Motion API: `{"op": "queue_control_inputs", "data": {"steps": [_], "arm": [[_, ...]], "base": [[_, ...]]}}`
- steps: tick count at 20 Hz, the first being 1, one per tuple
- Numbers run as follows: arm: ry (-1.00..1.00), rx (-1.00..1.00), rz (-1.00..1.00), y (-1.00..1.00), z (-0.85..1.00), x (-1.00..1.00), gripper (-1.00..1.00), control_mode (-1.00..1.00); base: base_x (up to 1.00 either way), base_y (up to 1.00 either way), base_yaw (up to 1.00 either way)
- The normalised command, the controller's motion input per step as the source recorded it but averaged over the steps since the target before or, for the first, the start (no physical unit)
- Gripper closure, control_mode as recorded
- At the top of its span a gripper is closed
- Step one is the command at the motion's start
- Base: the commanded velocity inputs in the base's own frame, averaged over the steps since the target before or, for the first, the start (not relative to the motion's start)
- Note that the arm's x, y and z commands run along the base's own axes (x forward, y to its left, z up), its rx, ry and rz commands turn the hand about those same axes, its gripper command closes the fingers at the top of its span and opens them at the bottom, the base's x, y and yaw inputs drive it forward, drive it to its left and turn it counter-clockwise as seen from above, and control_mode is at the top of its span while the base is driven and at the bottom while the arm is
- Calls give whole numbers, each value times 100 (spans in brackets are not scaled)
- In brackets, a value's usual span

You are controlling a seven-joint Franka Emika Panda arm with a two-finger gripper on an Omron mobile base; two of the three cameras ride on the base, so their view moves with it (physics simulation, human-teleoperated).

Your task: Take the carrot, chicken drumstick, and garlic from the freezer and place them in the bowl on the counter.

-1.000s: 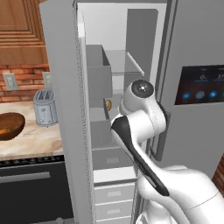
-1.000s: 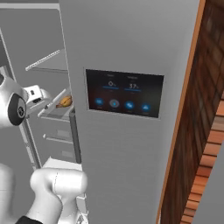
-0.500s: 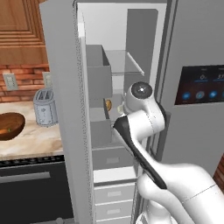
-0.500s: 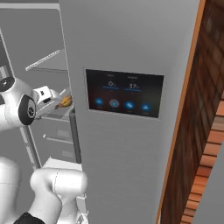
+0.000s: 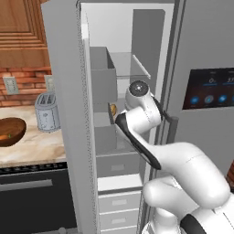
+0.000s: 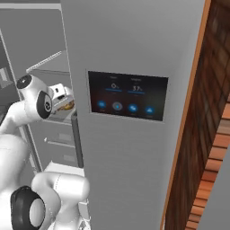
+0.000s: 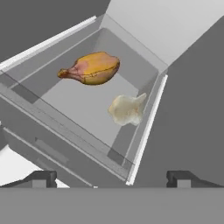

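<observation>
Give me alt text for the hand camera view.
A golden-brown chicken drumstick and an off-white garlic bulb lie apart on a clear freezer shelf, seen from above. The open gripper hovers short of them, its two dark fingertips at the bottom edge.

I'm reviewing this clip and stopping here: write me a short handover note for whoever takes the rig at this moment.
Gripper: open, empty, inside the open freezer, facing the shelf with the food.
Chicken drumstick: lying on that freezer shelf, untouched.
Garlic: on the same shelf, beside the drumstick, nearer the gripper, apart from it.
Bowl: on the counter left of the freezer, beside the toaster; something small and orange in it looks like the carrot.
Done: freezer open, carrot apparently delivered.
Left: grasp and carry the drumstick and the garlic to the bowl.
</observation>
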Motion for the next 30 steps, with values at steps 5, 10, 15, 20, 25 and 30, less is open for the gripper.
{"op": "queue_control_inputs", "data": {"steps": [5, 10, 15, 20, 25, 30], "arm": [[0, 0, -11, -1, -6, 55, -100, -100], [0, 0, -9, -7, -34, 20, -100, -100], [0, 0, -8, -2, -18, 22, -100, -100], [0, 0, -6, -1, -12, 50, -100, -100], [0, 3, -3, 0, -8, 49, -100, -100], [0, 6, 0, 0, -20, 30, -100, -100]], "base": [[0, 0, 0], [0, 0, 0], [0, 0, 0], [0, 0, 0], [0, 0, 0], [0, 0, 0]]}}
